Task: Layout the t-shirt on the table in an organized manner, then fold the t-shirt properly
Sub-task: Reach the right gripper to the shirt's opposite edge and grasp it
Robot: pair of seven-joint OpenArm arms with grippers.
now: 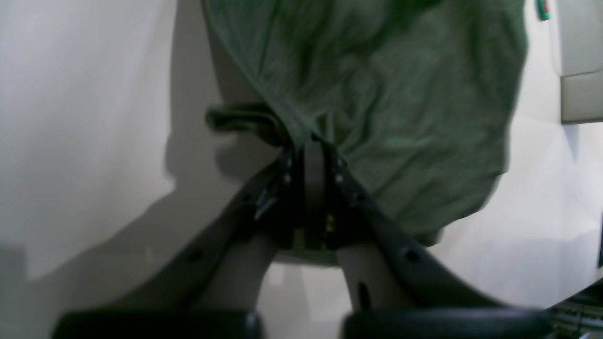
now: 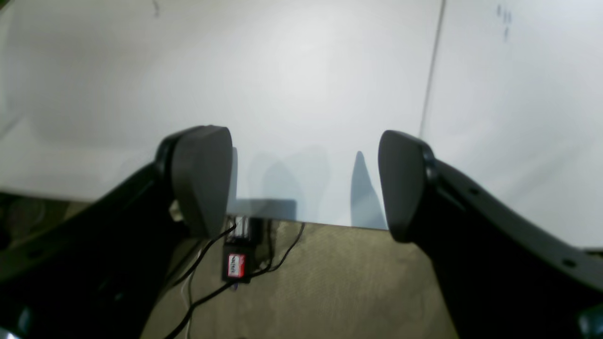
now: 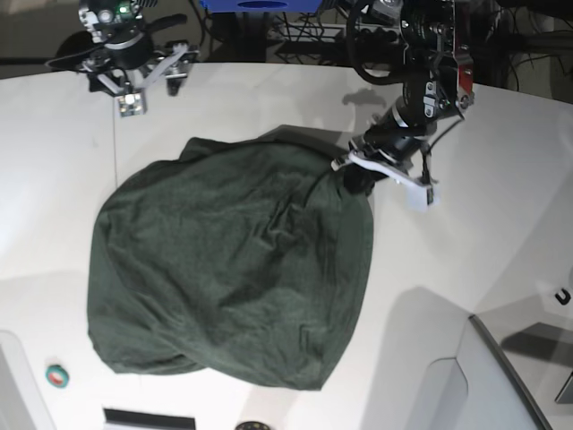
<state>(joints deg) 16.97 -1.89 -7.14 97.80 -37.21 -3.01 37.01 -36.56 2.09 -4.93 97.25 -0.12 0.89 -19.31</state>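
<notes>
Lying in a big soft heap, the t-shirt [image 3: 228, 269] is covering the middle of the table [image 3: 501, 224]; it is dark green and full of wrinkles, with no flat sleeves showing; the left pincer [image 3: 356, 172] is pinching the shirt's top corner, at the edge of the heap; in the left wrist view the left pincer [image 1: 313, 141] is squeezed tight, with its two black fingers [image 1: 287, 165] pressed together on a bunch of green cloth; the cloth is spreading out from the tips, up and away from the pincer; a small rolled bit of the shirt is poking out just beside the tips on one side; the white table is showing on both sides of the pincer.

The right pincer [image 3: 143, 76] is sitting well apart from the shirt, near the far edge of the table; its fingers are spread wide and holding nothing; in the right wrist view the right pincer [image 2: 306, 183] is showing two dark rounded pads [image 2: 202, 179] with bare white table between them; under the pincer the table edge is ending, and a brownish floor [image 2: 330, 282] with black cables [image 2: 212, 292] and a small box with a red label [image 2: 235, 266] is lying below it.
</notes>
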